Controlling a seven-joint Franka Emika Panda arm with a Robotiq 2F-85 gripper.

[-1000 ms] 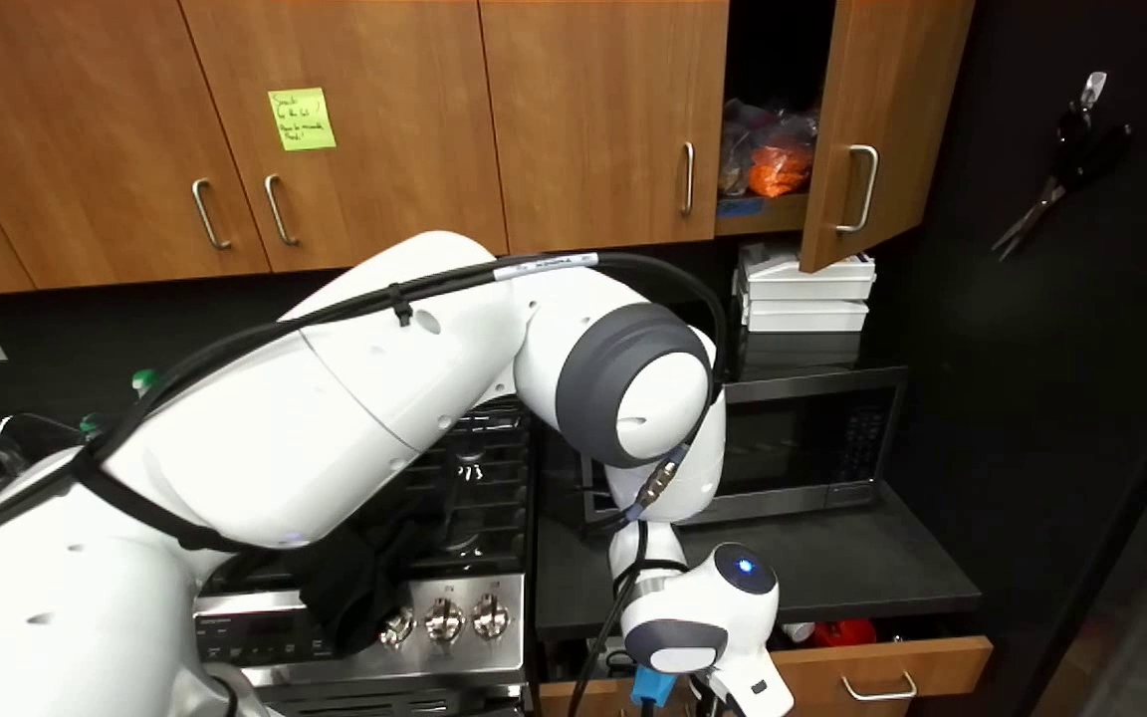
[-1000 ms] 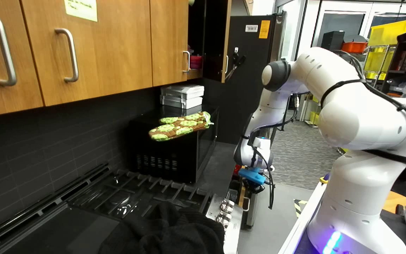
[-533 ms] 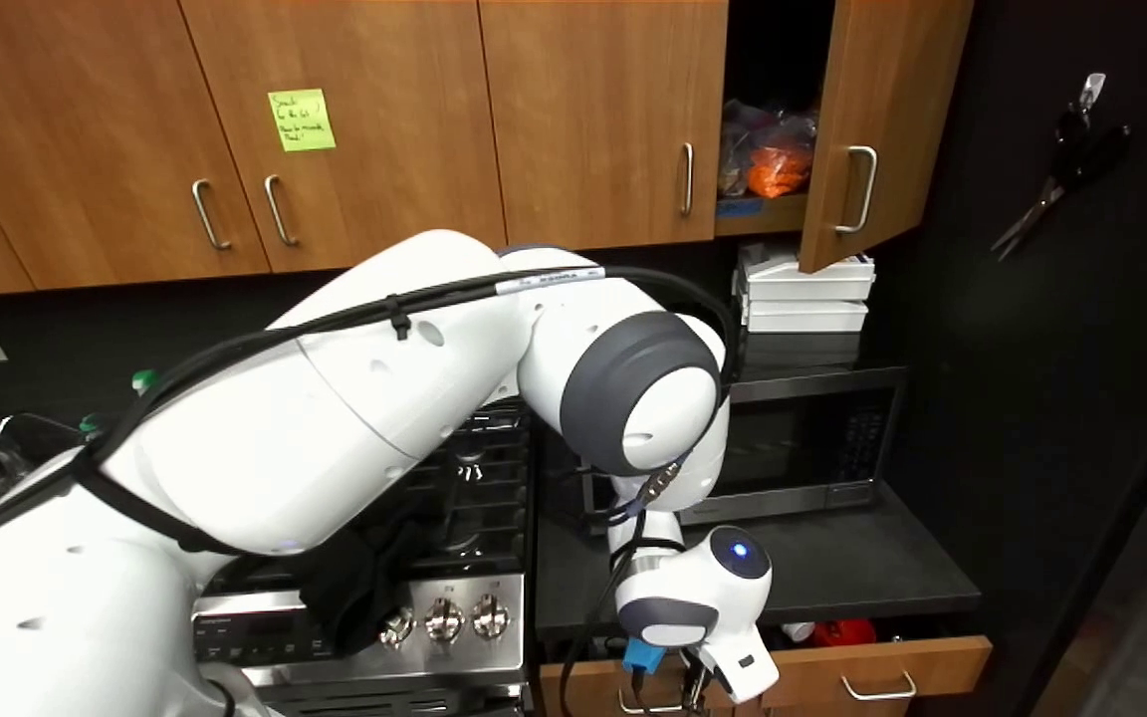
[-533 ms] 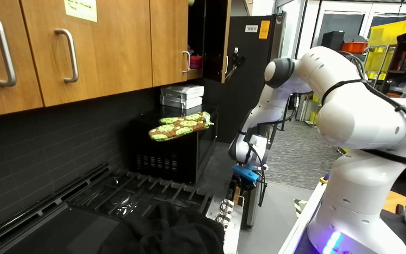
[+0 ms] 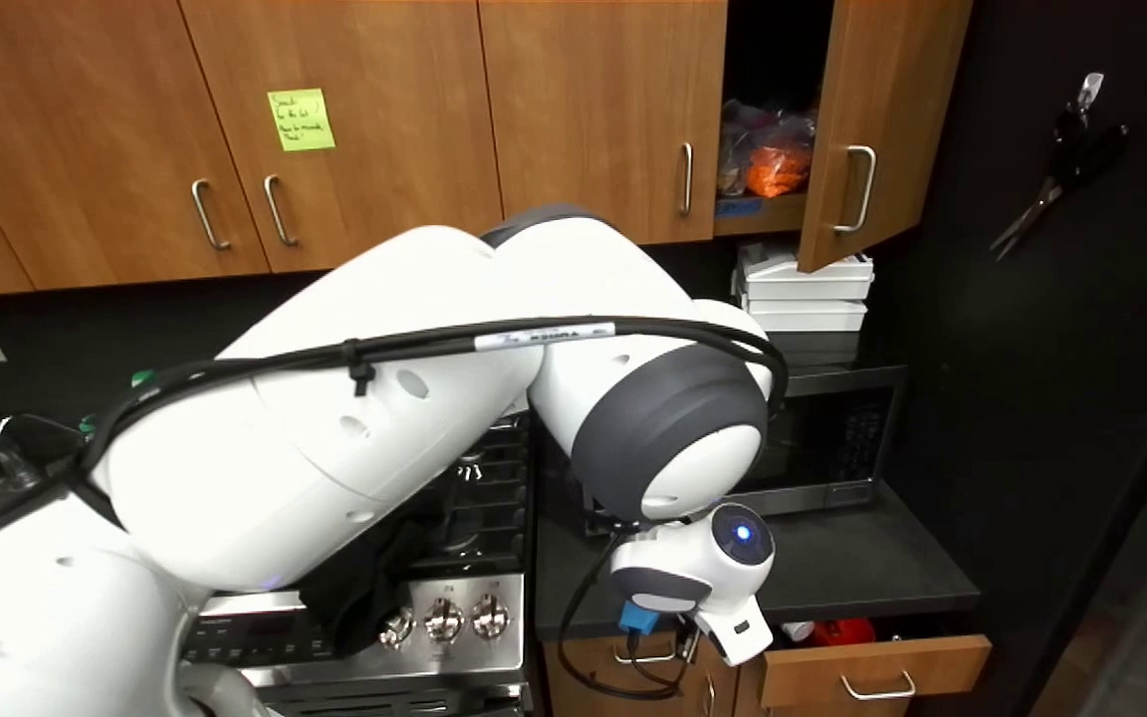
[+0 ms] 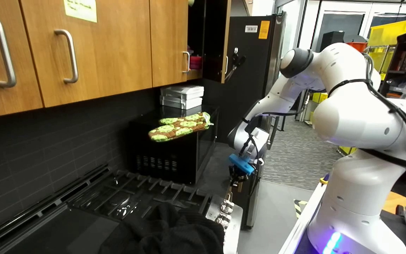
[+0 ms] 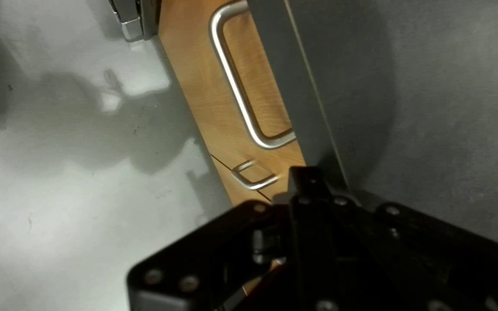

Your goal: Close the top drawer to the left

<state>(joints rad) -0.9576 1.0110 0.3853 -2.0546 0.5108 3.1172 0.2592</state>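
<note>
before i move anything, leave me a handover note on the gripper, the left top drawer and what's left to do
Gripper: looks shut, nothing visible in its grip; in the wrist view it sits at the front edge of the counter. Contact can't be told.
Left top drawer: beside the stove, front tucked under the counter edge, no opening showing.
Done: the drawer appears closed.
Left: probably just check it is fully home, then back away. The right-hand drawer stands open with a red item in it; not this job.
</note>
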